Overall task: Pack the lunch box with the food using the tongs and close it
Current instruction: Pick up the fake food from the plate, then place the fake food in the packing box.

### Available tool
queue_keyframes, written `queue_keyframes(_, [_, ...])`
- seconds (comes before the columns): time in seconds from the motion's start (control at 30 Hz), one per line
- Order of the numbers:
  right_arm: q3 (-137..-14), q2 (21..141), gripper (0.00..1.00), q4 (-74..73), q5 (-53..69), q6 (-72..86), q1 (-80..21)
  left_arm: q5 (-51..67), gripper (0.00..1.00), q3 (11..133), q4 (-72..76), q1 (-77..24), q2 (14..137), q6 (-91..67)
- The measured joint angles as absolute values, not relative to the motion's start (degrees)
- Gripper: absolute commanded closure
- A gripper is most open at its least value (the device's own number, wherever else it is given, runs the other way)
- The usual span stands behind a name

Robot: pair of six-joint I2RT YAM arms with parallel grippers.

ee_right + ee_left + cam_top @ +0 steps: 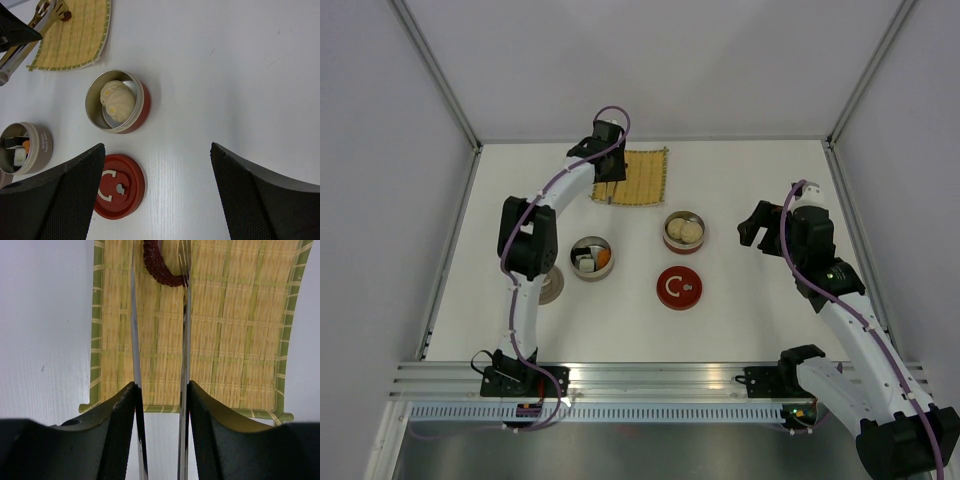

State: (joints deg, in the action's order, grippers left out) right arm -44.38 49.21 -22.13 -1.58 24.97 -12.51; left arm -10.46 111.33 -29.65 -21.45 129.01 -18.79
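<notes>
My left gripper (161,390) is shut on the silver tongs (184,340), whose two thin arms run out over the yellow bamboo mat (235,330). A dark red-brown piece (159,266) lies on the mat between the tong tips. In the top view this gripper (607,172) hangs over the mat's left edge. A red tin (683,232) holds white buns (117,100). A silver tin (592,257) holds black-wrapped rolls and an orange piece. My right gripper (157,150) stands open and empty above the table, right of the red tin (142,102).
A red lid (679,288) with a white mark lies flat in front of the red tin. A grey lid (552,287) lies partly under the left arm. White walls close in the table on three sides.
</notes>
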Motion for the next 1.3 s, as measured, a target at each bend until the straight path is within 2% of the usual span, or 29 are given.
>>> queue_keyframes(0.33, [-44.38,49.17,0.08,-23.2,-2.81,24.97,-12.51,-8.78,0.8,113.16,-31.57,-21.34,130.74,-18.76])
queue_keyframes(0.53, [-44.21,49.06,0.08,-23.2,-3.11,25.02,-12.51,-8.78,0.87,113.62,-31.68,-21.28,130.69,-18.35])
queue_keyframes(0.77, [-43.48,48.8,0.08,-23.22,-3.18,25.21,-12.51,-8.34,0.9,112.71,-32.53,-21.28,127.31,-17.23])
queue_keyframes(1.0, [-43.33,48.66,0.08,-23.27,-3.36,25.3,-12.51,-5.93,0.91,103.39,-32.29,-21.23,113.43,-17.04])
queue_keyframes(1.3, [-41.76,47.57,0.08,-24.01,-3.75,25.67,-12.51,-2.92,0.9,71.75,-38.68,-21.34,74.98,-18.0])
